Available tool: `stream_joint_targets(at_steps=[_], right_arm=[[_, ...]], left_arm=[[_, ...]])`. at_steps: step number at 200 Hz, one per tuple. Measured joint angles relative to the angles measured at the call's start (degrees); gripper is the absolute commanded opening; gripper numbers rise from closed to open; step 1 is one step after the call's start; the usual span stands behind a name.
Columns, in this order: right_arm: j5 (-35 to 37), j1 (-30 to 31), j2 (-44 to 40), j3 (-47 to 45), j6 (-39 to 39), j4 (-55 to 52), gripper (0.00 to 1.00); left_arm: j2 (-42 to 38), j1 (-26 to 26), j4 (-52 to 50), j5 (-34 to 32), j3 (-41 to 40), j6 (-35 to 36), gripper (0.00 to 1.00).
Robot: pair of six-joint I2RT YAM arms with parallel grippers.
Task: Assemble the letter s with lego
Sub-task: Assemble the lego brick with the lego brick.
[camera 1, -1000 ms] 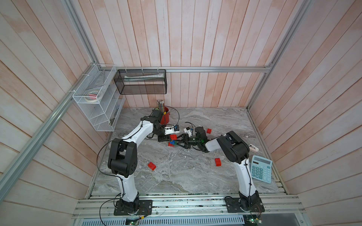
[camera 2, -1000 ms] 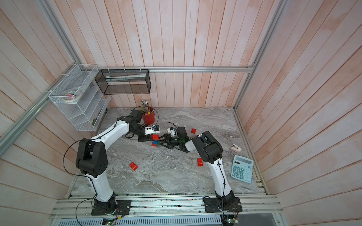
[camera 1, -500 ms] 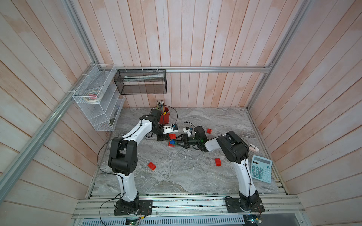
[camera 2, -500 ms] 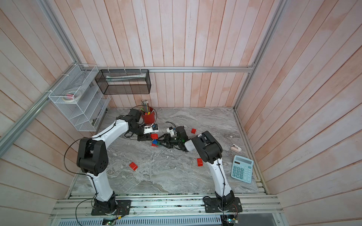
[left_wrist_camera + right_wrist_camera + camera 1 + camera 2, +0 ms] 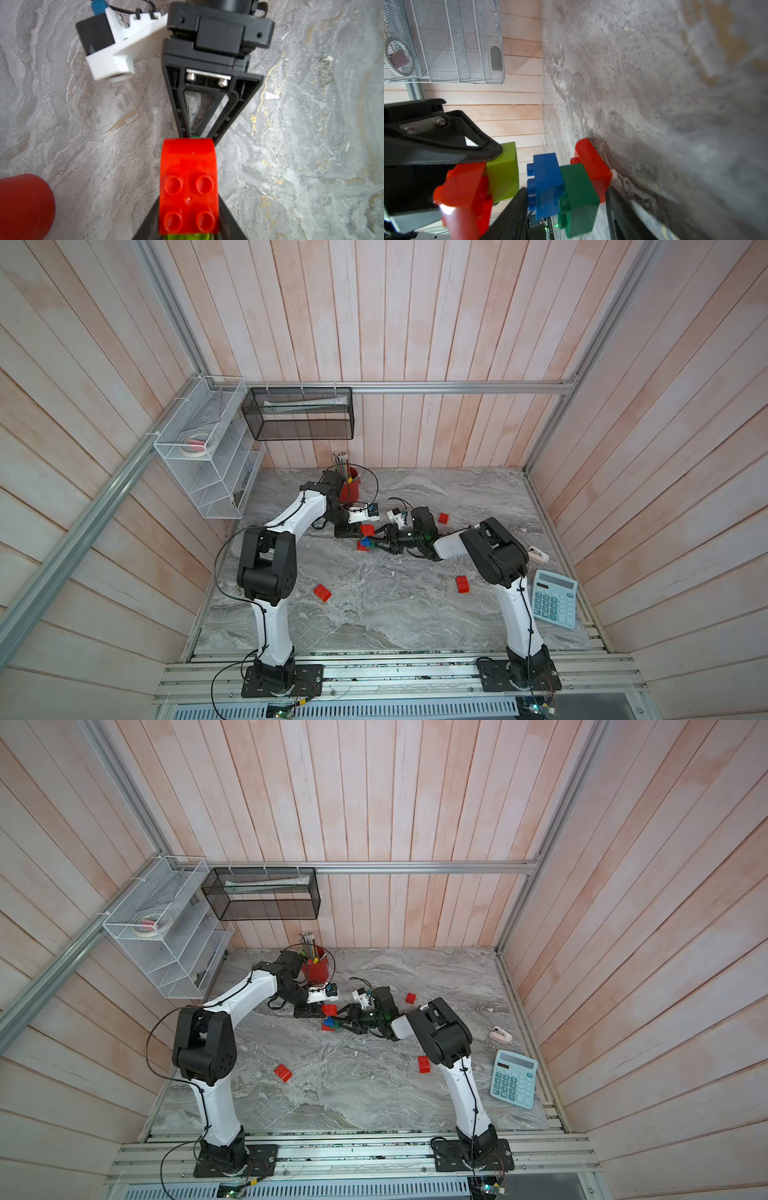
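A grey marble tabletop (image 5: 395, 614), boxed in by pale wood planks, carried two arms whose tips met near its far middle. In both top views the left gripper (image 5: 352, 532) (image 5: 312, 1012) was clamped on a held red brick (image 5: 366, 529) (image 5: 329, 1009). Just ahead of it the right gripper (image 5: 376, 542) (image 5: 345, 1022) pointed in from the opposite side around a small brick stack (image 5: 365, 545) (image 5: 328, 1026), too small there to sort by layer. A stray red brick (image 5: 443, 518) lay behind the right gripper. A second stray brick (image 5: 322, 593) and a third stray brick (image 5: 462, 584) sat well back toward the arm bases. A red pencil cup (image 5: 349, 491) stood behind the left wrist, partly hidden by the arm.

From the left wrist, the held red brick (image 5: 188, 187) filled the gap between the fingers (image 5: 147, 226), studs facing the camera. A lime green brick (image 5: 187, 236) beneath it was cut off by the frame edge. The stack was hidden but for a sliver of dark green brick (image 5: 196, 136).

From the right wrist, the stack read blue brick (image 5: 546, 185), dark green brick (image 5: 579, 197), bottom red brick (image 5: 591, 166), the last touching the tabletop. The right gripper's fingers (image 5: 510, 218) flanked it, but blur and cropping hid whether they pressed it. The lime green brick (image 5: 503, 170) stood just short of the blue studs.
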Motion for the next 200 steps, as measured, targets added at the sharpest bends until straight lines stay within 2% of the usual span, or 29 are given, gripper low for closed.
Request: stream_joint_targets(at_steps=[112,200], right_arm=[[-0.57,-0.26,0.0,0.22,-1.42,-0.76,0.6],[-0.98,-0.42,0.0,0.22,-1.6,-0.81,0.59]], left_arm=[[2.78,0.85,-3.26,2.27,2.45,3.34,0.38],[3.43,1.18,-3.45,4.33,2.45,4.9,0.34]])
